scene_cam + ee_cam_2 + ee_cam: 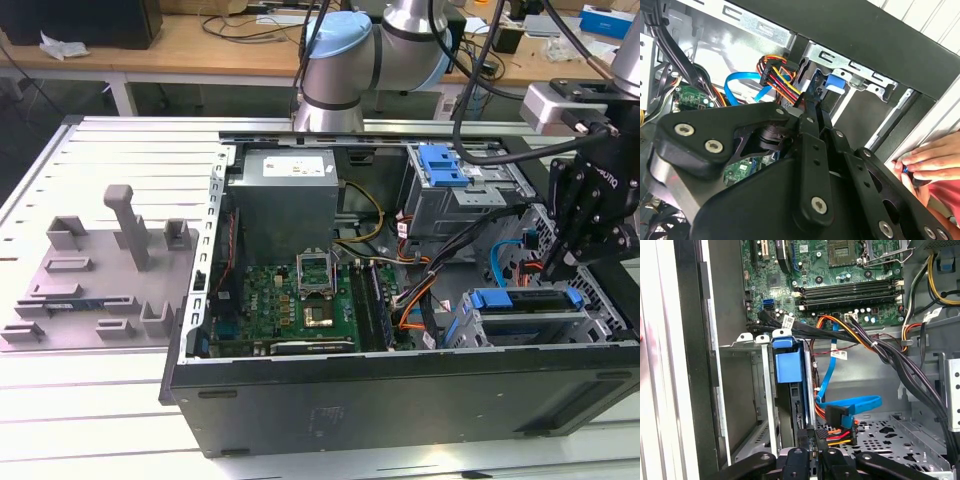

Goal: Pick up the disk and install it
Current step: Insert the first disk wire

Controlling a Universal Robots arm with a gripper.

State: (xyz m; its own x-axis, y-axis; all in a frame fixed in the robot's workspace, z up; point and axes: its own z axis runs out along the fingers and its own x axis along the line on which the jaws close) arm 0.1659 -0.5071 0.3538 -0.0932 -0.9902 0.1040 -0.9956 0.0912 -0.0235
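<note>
— One slatted pale tabletop [90, 420] is seen nearest; what is carried?
— A computer case [400, 400]. The disk [525, 312] is seated in its near bay, long axis along the near wall, blue end toward the motherboard [290, 290]. Just above, the fingers of the gripper [550, 268] are drawn together, something thin held. A wooden desk [180, 45] is seen behind.

The arm [340, 70], upper middle in the exterior view, is silver with a pale blue joint cap. In the second wrist view its black gripper [812, 97] carries silver screws.
</note>
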